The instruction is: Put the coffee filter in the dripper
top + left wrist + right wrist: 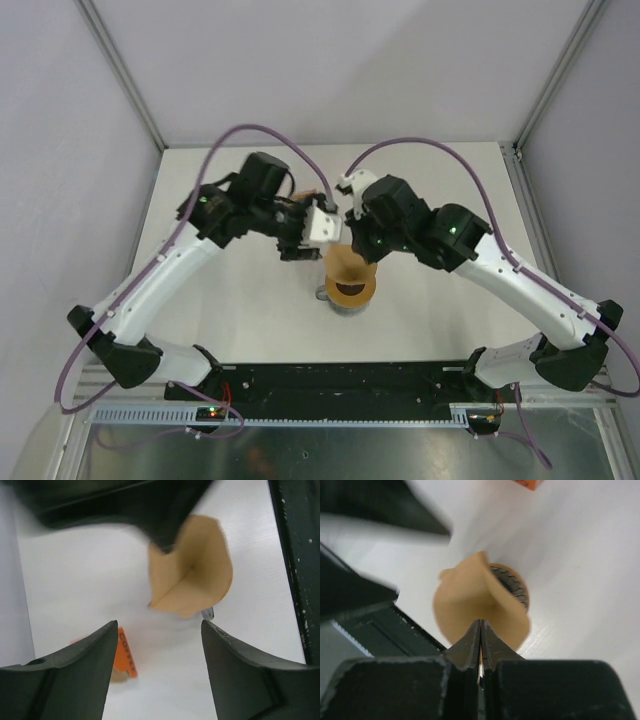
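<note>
Hanging pinched by its edge in the closed right pincer, the coffee filter sits just ahead of the jaws, over a ring-topped cup. The left pincer stands open and empty, with the filter beyond its tips and an orange box on the table below.

The tan paper coffee filter, creased and partly spread into a cone, is pinched at its edge by the right gripper, just ahead of the left gripper.

Both arms bent inward, wrists nearly meeting. Left gripper jaws spread. Right gripper pinched tight on coffee filter.
</note>
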You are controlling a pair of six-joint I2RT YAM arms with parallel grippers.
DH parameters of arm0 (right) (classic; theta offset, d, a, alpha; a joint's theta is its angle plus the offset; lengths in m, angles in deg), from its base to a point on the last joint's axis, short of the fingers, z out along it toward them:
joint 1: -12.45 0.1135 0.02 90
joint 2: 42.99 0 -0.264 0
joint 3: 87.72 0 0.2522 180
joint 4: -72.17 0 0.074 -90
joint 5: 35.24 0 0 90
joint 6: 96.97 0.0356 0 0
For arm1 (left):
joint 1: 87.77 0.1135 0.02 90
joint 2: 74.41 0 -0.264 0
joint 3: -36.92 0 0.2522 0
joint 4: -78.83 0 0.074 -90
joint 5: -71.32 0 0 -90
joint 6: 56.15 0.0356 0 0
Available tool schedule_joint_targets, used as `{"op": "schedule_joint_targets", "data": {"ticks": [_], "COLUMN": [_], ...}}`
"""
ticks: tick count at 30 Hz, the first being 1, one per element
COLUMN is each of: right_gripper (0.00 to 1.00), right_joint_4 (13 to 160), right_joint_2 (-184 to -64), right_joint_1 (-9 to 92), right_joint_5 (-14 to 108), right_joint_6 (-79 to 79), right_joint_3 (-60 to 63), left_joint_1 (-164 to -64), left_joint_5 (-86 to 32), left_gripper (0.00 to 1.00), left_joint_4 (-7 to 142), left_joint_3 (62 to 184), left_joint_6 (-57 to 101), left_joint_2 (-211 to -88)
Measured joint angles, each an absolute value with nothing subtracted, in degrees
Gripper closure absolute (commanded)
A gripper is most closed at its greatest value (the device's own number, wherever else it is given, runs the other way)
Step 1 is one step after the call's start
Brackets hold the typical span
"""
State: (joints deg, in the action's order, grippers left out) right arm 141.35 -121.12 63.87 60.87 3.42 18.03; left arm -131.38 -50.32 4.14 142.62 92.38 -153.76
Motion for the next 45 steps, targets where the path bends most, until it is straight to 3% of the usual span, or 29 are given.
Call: {"op": "schedule_joint_targets", "data": {"ticks": [2,5,8,12,21,45], "right_gripper": [1.00,1.00,1.00,1.00,1.00,1.00], "right_joint_4": [141.39,141.57,141.64,142.44,146.36,142.68], "right_joint_2": [-121.16,-121.18,-121.42,-123.76,-133.36,-141.79], "right_joint_1": [66.64,68.26,68.26,68.26,68.22,66.80], "right_joint_5": [60.47,59.82,59.27,59.38,62.02,61.85], "right_joint_6": [2.81,2.09,1.65,0.75,-0.58,-1.06], "right_joint_3": [18.03,18.00,18.00,18.05,18.46,12.23], "left_joint_1": [-127.19,-119.41,-112.17,-105.88,-103.76,-103.34], "left_joint_5": [-51.59,-54.76,-58.19,-58.91,-45.80,-44.64], "left_gripper": [0.22,0.07,0.01,0.00,0.00,0.00], "left_joint_4": [4.43,4.60,6.48,11.44,21.47,26.87], "left_joint_3": [144.13,144.37,142.31,133.44,120.85,119.25], "left_joint_6": [87.04,78.61,70.45,59.11,45.41,44.14], "left_joint_2": [-152.78,-150.83,-148.91,-145.74,-145.17,-142.70]}}
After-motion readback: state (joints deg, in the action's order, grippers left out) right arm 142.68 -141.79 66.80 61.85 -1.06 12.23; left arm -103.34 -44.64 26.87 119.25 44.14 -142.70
